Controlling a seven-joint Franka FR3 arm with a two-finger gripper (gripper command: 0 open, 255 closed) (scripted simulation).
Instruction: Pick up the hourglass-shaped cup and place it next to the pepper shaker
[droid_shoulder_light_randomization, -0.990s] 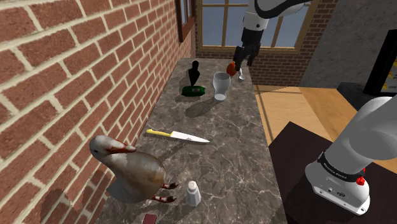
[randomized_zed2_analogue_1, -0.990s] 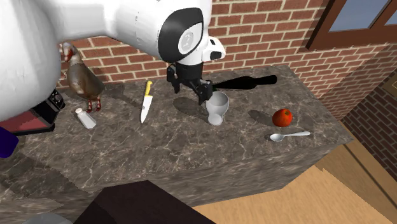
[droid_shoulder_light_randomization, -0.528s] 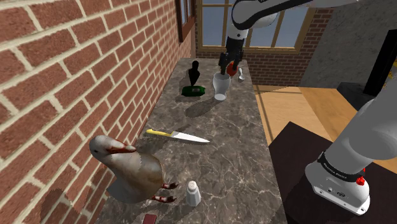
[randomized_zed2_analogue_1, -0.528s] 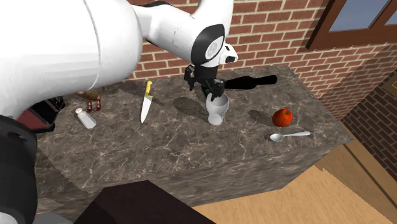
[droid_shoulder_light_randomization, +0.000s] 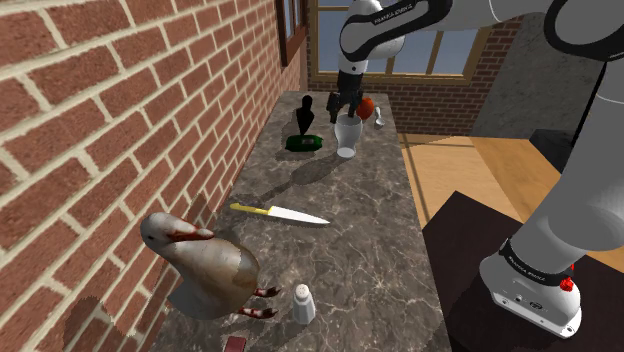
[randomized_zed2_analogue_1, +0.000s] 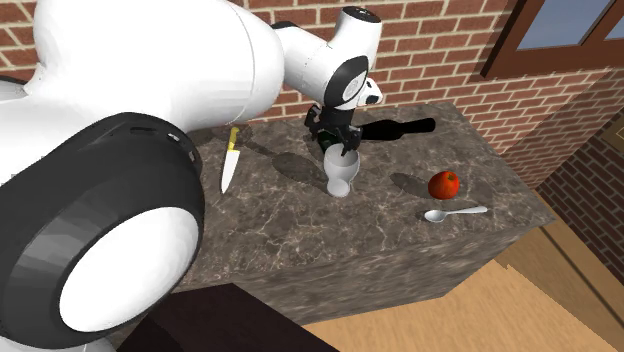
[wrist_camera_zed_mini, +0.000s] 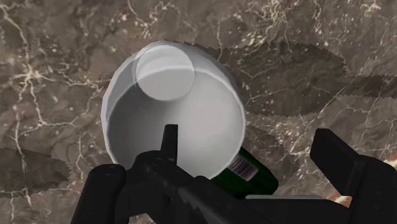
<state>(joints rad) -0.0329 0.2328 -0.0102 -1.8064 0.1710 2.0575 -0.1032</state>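
The cup stands upright on the marble surface, in the upper middle of the shoulder view. The claw hangs right over its rim, pointing down. In the wrist view the claw is spread, with one finger by the cup's edge and the other well clear, so nothing is pinched. A green bottle lies just beside the cup, toward the brick wall. The shaker sits well apart at the frame's bottom, near a duck. A knife lies between them. In the second exterior view, a tomato and spoon lie right of the cup.
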